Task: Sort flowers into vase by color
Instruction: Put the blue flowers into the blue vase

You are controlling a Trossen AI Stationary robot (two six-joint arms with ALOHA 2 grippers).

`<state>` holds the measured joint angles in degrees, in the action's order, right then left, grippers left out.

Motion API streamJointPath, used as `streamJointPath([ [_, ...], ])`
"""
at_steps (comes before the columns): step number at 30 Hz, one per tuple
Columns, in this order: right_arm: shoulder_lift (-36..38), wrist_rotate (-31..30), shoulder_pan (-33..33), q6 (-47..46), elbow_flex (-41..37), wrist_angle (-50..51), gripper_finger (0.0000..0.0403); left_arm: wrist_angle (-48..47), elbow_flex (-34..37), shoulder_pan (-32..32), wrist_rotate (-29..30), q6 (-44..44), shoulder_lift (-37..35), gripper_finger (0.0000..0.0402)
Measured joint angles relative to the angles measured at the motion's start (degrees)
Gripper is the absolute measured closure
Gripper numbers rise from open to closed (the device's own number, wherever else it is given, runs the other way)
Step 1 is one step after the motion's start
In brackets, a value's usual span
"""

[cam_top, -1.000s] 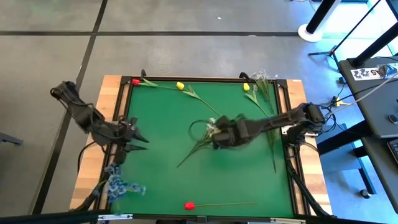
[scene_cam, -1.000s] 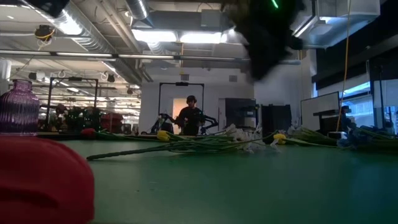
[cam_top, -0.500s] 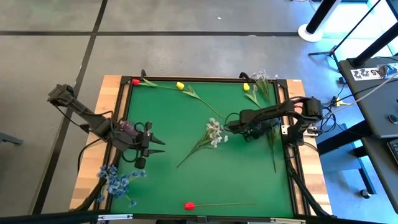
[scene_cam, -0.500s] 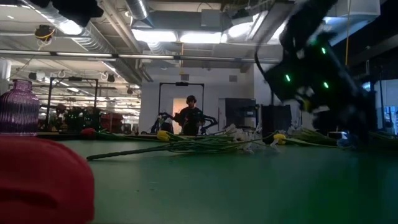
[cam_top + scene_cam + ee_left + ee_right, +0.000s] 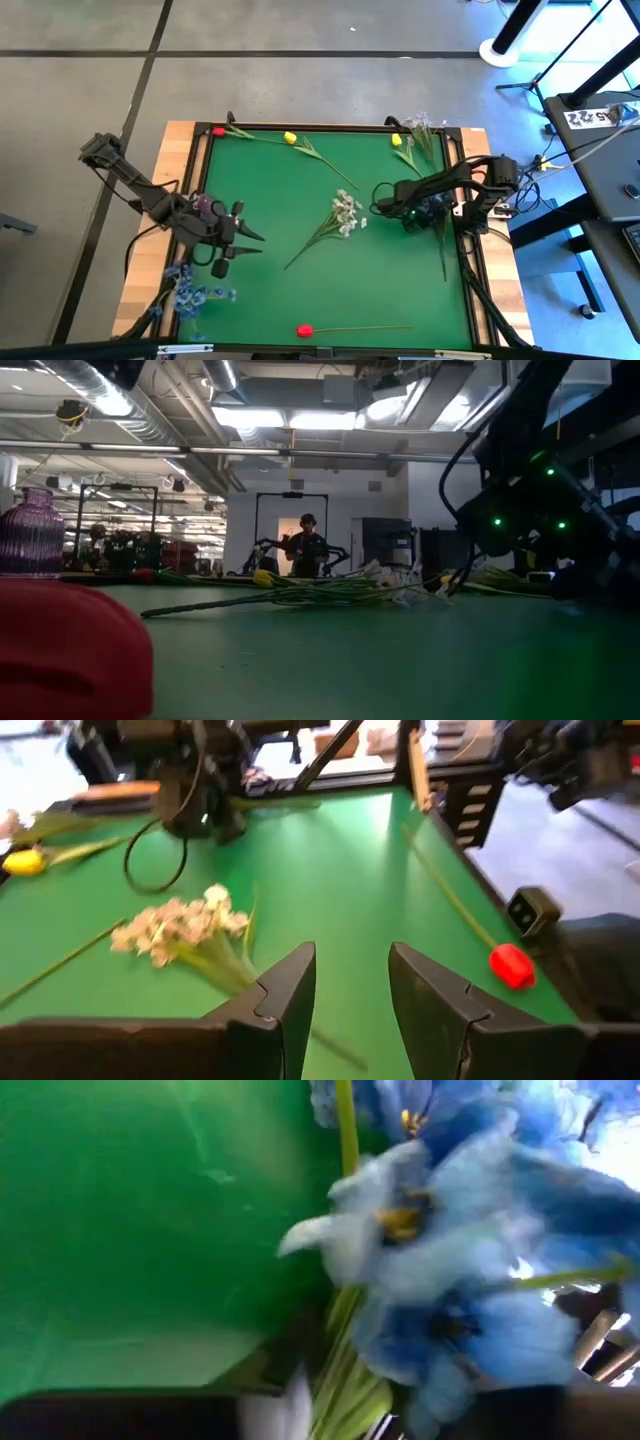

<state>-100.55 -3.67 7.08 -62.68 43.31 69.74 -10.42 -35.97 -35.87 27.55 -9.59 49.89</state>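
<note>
White blossom cluster (image 5: pixel 344 212) on long green stem, flat on green mat (image 5: pixel 390 290) at frame centre. Blue blossoms (image 5: pixel 195 293) lower left, off mat edge. Red tulip (image 5: pixel 305 330) bottom centre.

Left gripper (image 5: pixel 240 241) centre-left, well above the table, reaching rightward, fingers parted, empty. Right gripper (image 5: pixel 381 199) right of centre, arm folded back; finger state cannot be told.

We see a matt green mat (image 5: pixel 300 290) in a black frame on a pale wood table (image 5: pixel 150 270). The fingers (image 5: pixel 285 1000) look like matt dark plastic. The purple vase (image 5: pixel 28 532) is ribbed, shiny glass.
</note>
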Motion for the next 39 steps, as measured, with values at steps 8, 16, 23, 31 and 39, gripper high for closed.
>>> streamJointPath([
  [8,0.67,-9.72,-4.53,2.68,19.26,8.91,0.0372,3.83,0.0,-1.27,-1.56,5.26,0.0,0.0276],
  [16,0.87,-37.34,-22.96,4.71,47.12,0.01,0.0391,8.64,1.21,-1.72,-3.34,6.16,0.2,0.0276],
  [23,-1.5,-65.39,-38.92,39.29,48.39,-48.52,0.0396,35.82,11.54,0.1,-7.12,10.84,1.26,0.0252],
  [31,-10.73,-52.25,-38.56,68.83,47.69,-86.34,0.039,46.59,13.73,8.17,-10.27,8.68,8.02,0.018],
  [39,-11.82,-35.18,-33.4,68.99,47.67,-90.5,0.0389,51.63,13.31,10.55,-17.54,8.5,16.26,0.018],
])
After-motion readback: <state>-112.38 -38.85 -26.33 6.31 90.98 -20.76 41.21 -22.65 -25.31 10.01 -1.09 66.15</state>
